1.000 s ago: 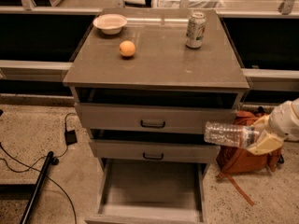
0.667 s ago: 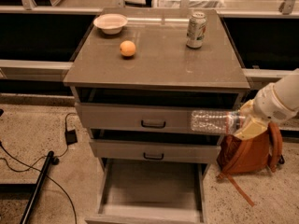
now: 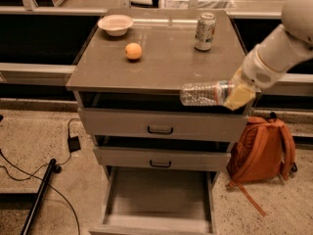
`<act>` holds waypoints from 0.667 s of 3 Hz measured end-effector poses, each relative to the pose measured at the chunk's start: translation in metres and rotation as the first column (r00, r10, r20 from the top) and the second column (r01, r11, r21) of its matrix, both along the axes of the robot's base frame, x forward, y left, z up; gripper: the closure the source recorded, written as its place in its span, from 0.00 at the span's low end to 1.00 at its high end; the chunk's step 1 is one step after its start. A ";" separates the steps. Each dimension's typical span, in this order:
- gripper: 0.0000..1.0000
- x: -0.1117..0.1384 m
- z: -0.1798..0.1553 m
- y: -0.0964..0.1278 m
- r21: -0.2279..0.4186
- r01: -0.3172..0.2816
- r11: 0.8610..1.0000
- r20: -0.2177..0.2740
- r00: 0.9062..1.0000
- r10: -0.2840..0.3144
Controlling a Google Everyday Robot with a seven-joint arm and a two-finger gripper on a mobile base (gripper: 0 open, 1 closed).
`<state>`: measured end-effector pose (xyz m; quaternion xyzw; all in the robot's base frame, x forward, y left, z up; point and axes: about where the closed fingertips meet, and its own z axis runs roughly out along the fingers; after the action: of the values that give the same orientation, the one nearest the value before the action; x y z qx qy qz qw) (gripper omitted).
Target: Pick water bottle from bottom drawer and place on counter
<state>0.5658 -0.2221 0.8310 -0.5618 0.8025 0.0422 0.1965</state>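
Observation:
My gripper is shut on the neck end of the clear ribbed water bottle. It holds the bottle lying on its side, pointing left, in the air at the counter's front right edge. The arm comes in from the upper right. The counter is the grey-brown top of the drawer cabinet. The bottom drawer stands pulled open below, its grey floor bare.
On the counter stand a white-green drink can at the back right, an orange and a white bowl at the back left. An orange backpack leans on the floor right of the cabinet. Cables lie at the left.
My gripper has lifted the bottle up and to the left, from beside the top drawer to the level of the counter's front edge.

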 end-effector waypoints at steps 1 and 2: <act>1.00 0.038 0.020 -0.012 0.070 0.105 0.992 -0.009 0.994 -0.105; 1.00 0.070 0.033 -0.024 0.167 0.177 0.970 -0.023 0.984 -0.176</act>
<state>0.6359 -0.2463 0.8636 -0.4695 0.8435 0.0945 0.2433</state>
